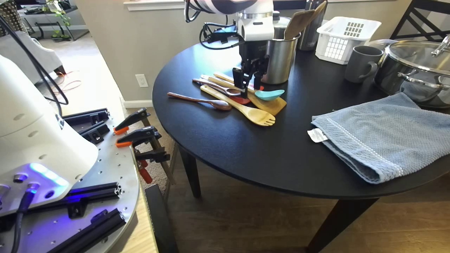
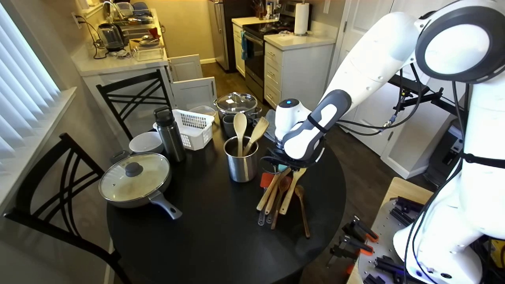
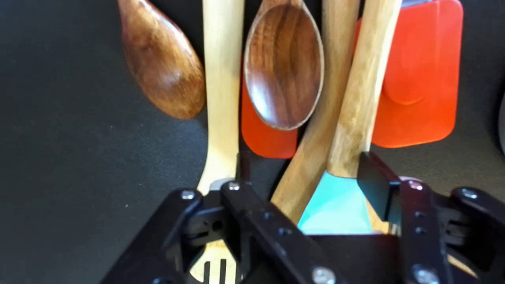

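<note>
**Your Setting: A Home Kitchen and Dining Corner**

Your round black bench (image 2: 205, 240) stands in a home's dining corner, with black chairs (image 2: 59, 235) and window blinds (image 2: 23, 67) alongside. Beyond it you see the kitchen: refrigerator (image 2: 218, 31), stove (image 2: 253, 59), white drawers (image 2: 273, 65), paper towels (image 2: 302, 19) and an electric kettle (image 2: 111, 36). In an exterior view, you find a pale upholstered seat (image 1: 47, 58) and a houseplant (image 1: 64, 19) in the adjoining room.
</note>
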`<action>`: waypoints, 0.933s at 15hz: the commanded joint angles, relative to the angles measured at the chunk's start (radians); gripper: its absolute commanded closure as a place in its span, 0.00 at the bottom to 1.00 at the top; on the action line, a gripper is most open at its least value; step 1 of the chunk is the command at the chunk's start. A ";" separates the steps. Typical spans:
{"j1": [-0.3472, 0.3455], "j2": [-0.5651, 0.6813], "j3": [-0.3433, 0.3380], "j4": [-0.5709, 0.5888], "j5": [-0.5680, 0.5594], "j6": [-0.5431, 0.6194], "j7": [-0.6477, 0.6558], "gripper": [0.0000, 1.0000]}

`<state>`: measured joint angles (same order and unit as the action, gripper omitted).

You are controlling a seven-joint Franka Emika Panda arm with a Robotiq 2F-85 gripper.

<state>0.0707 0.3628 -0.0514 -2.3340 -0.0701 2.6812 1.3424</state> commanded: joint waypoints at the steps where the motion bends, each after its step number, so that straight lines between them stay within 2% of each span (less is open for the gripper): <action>1: 0.013 0.011 -0.021 0.016 0.023 -0.011 -0.044 0.61; 7: 0.002 0.018 -0.009 0.014 0.044 0.000 -0.060 0.98; 9: 0.002 0.019 -0.007 0.012 0.045 0.002 -0.061 1.00; 12: 0.001 0.017 -0.004 0.007 0.050 0.010 -0.064 1.00; 13: 0.001 0.012 -0.001 0.003 0.053 0.013 -0.066 0.74; 14: 0.002 0.003 0.000 -0.004 0.055 0.014 -0.067 0.72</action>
<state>0.0708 0.3644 -0.0566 -2.3166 -0.0668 2.6814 1.3372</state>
